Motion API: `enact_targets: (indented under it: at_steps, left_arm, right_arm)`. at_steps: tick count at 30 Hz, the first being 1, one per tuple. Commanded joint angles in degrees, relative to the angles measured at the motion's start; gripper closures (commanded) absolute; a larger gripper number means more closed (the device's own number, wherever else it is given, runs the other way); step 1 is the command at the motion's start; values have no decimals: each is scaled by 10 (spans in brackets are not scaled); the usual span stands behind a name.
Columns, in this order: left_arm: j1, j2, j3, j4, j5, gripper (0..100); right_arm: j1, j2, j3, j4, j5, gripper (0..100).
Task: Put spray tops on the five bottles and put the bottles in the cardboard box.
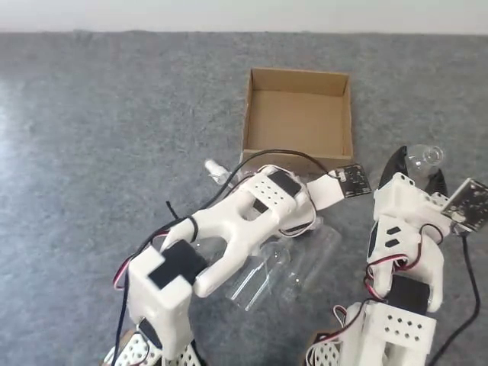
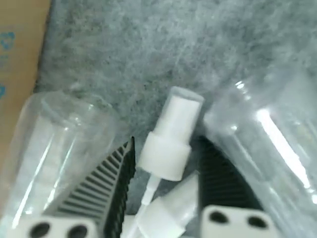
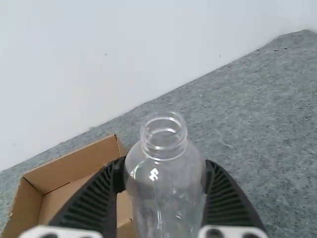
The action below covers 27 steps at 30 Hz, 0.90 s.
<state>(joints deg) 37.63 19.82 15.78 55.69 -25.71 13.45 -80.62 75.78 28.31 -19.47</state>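
My left gripper [image 2: 166, 144] is low over the grey mat, open, with its ribbed fingers [image 2: 119, 173] close on either side of a white spray top [image 2: 171, 131] lying there. A second white spray top [image 2: 168, 213] lies close beside it. Clear bottles [image 2: 54, 144] [image 2: 270, 144] lie on both sides. My right gripper [image 3: 163, 171] is shut on a clear bottle [image 3: 163, 148] with a bare, uncapped neck, held up to the right of the cardboard box [image 1: 297, 122]. In the high view that bottle [image 1: 425, 156] sits between the black fingers.
Several clear bottles [image 1: 282, 267] lie on the mat under and beside the left arm [image 1: 244, 217]. Another spray top [image 1: 216, 169] rests left of the box's front corner. The box interior [image 3: 64, 173] holds nothing I can see.
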Motion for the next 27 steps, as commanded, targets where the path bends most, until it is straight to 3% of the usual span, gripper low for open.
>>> enact_targets:
  at_steps: [1, 10, 27]
  left_arm:
    - [4, 18, -78, 50, -5, 909]
    - [2, 22, -93, 65, -3, 945]
    - [-15, -96, -83, 166, 46, 945]
  right_arm:
    - [4, -8, -46, -15, 11, 909]
    - [4, -8, -46, -15, 11, 909]
    - [4, -8, -46, -15, 11, 909]
